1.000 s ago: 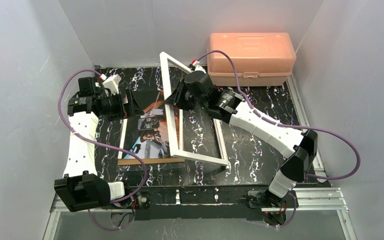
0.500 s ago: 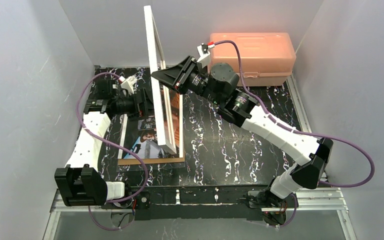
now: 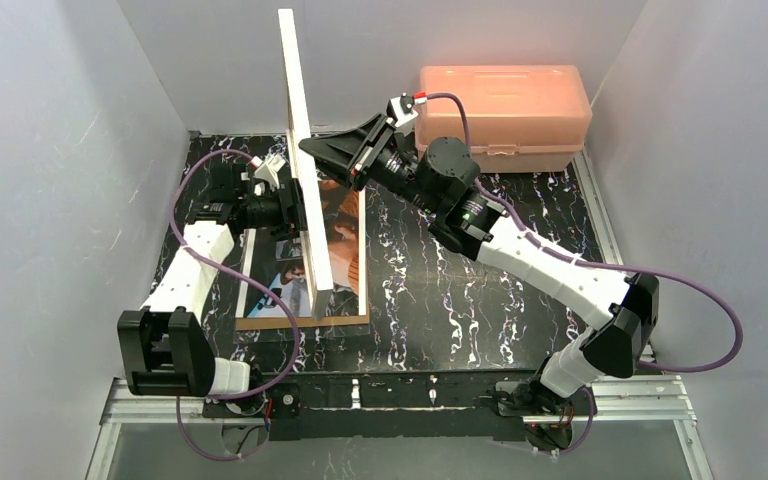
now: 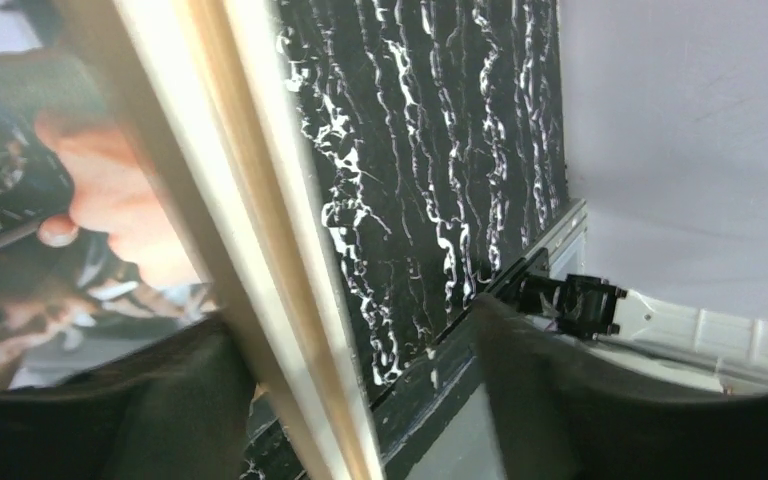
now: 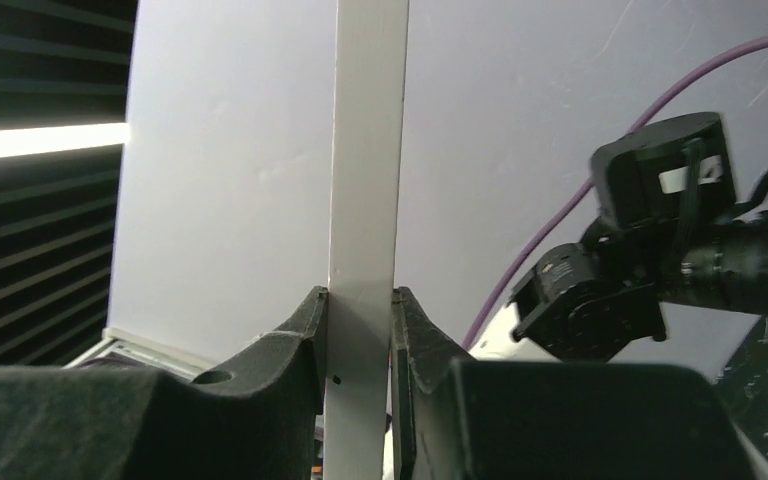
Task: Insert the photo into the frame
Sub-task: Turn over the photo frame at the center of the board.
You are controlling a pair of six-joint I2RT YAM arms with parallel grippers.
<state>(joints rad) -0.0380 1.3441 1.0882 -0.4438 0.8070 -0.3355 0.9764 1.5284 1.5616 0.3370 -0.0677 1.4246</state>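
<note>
Left of the frame, the left gripper has moved in, its wide jaws straddling a rail without pinching it. The photo lies flat beneath the frame. The frame has swung upright on edge, pinched from its right by the right gripper, and likely gets gripped by the left gripper next.

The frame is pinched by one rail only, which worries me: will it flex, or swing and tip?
Probably stiff: the frame, held upright, shows a straight rail with no sag. Likely light, being only a thin open border. It could pivot in the narrow pinch of the right hand; the open left hand straddling a rail might steady it.
</note>
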